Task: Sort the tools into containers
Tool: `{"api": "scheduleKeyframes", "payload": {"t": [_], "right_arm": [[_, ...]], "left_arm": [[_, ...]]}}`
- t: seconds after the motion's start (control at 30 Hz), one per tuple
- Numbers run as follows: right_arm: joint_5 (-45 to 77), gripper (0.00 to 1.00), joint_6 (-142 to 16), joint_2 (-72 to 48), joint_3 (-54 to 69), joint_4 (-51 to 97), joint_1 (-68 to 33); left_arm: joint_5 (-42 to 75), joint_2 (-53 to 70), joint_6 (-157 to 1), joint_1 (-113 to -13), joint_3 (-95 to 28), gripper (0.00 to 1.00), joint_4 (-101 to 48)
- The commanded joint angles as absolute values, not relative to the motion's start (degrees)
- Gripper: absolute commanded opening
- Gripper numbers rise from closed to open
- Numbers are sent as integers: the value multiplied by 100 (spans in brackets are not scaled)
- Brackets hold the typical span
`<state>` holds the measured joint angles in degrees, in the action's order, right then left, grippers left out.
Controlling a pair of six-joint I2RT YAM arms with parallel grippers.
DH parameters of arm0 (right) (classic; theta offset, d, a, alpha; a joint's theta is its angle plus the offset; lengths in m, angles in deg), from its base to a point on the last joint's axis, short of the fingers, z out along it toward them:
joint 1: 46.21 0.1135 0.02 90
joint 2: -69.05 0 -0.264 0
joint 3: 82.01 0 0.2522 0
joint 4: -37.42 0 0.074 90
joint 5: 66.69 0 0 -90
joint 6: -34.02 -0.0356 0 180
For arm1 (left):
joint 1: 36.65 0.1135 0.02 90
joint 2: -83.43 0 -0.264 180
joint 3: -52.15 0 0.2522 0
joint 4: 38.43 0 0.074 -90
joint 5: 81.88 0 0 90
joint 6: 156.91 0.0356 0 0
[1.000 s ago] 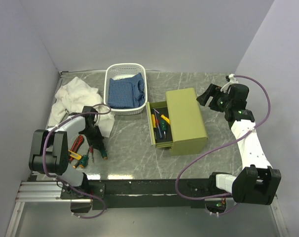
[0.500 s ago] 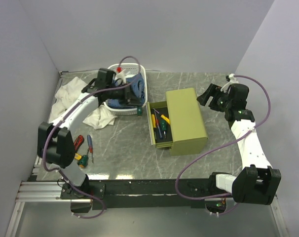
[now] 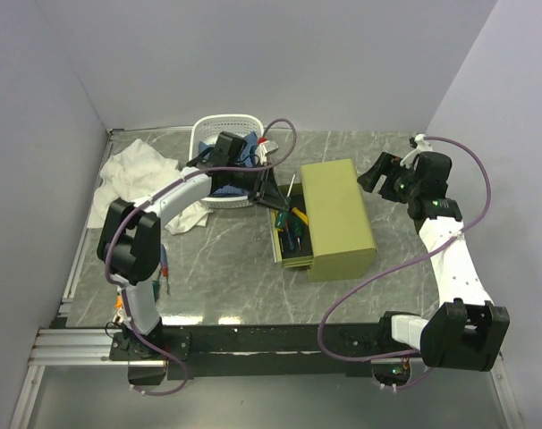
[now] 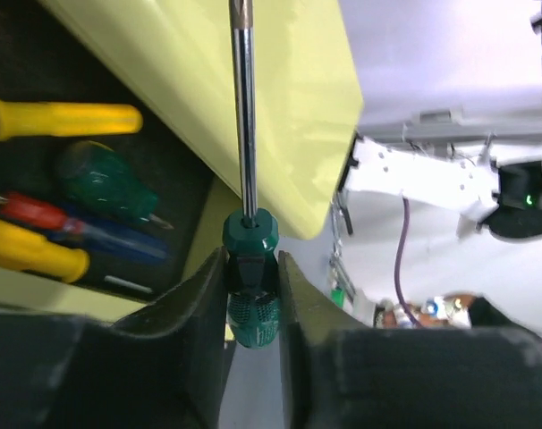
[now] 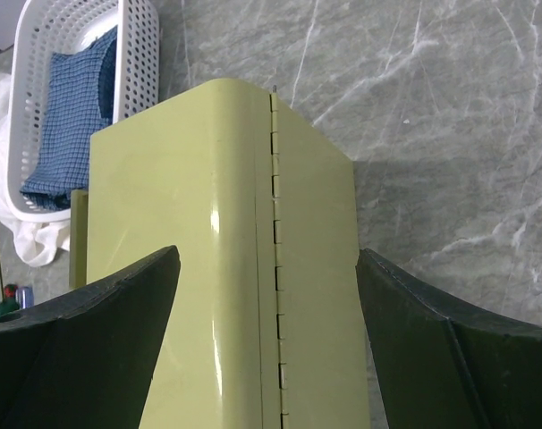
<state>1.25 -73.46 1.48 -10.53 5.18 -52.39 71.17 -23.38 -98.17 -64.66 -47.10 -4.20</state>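
My left gripper is shut on a green-handled screwdriver. It holds the screwdriver over the far end of the open drawer of the olive-green chest, with the shaft pointing away from the fingers. The drawer holds yellow, green and red-blue screwdrivers. My right gripper is open and empty, hovering right of the chest with its jaws spread wide above the chest's top. The white perforated basket with blue fabric stands behind my left arm.
A white cloth lies at the far left. A slim screwdriver lies on the marble table near the left arm's base, and other tools there are mostly hidden by the arm. Walls close in on the left, back and right.
My left arm lifted from the tools at the near left, swung past the basket, and now holds the green screwdriver over the drawer. The right arm has not moved.
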Motion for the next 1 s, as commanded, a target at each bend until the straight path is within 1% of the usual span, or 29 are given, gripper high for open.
{"api": "scheduleKeyframes", "payload": {"t": [0.0,0.1,0.13,0.2,0.27,0.3,0.43,0.5,0.6,0.63,0.67,0.7,0.73,0.83,0.87,0.97], "right_arm": [[134,87,-7268,235,-1112,635,-5280],[81,87,-7321,191,-1129,643,-5280],[73,87,-7339,199,-1130,652,-5280],[55,87,-7347,199,-1130,670,-5272],[55,87,-7365,226,-1138,705,-5280],[64,87,-7365,243,-1164,714,-5272],[64,87,-7383,322,-1252,740,-5280],[64,87,-7392,358,-1314,749,-5272],[46,87,-7400,410,-1384,775,-5280],[63,87,-7400,419,-1393,775,-5280],[64,87,-7400,428,-1411,784,-5280],[64,87,-7418,419,-1419,793,-5280],[46,87,-7427,410,-1420,784,-5280],[20,87,-7435,375,-1393,810,-5280],[20,87,-7444,340,-1376,810,-5272],[11,87,-7470,270,-1332,819,-5280]], "left_arm": [[7896,-2257,-9864,-6714,-4642,38,-771],[7897,-2161,-9925,-6733,-4458,55,-814],[7861,-2108,-9899,-6724,-4432,59,-762],[7511,-1906,-9820,-6663,-4352,69,-674],[7256,-1678,-9724,-6505,-4309,71,-446],[6976,-1572,-9732,-6426,-4273,73,-376],[6333,-966,-9890,-5811,-3835,74,-121],[5878,-588,-9847,-5319,-3527,75,89],[5288,-192,-9197,-4730,-3386,75,1028],[4590,-113,-9022,-4624,-3368,75,1310],[4165,-8,-8768,-4466,-3298,74,1930],[3578,97,-8739,-4395,-3202,75,2119],[2711,194,-8739,-4325,-3070,75,2260],[1738,388,-8870,-4044,-2508,74,2657],[1700,389,-8949,-3904,-2211,73,2692],[1516,327,-9046,-3683,-1822,72,2657]]}}
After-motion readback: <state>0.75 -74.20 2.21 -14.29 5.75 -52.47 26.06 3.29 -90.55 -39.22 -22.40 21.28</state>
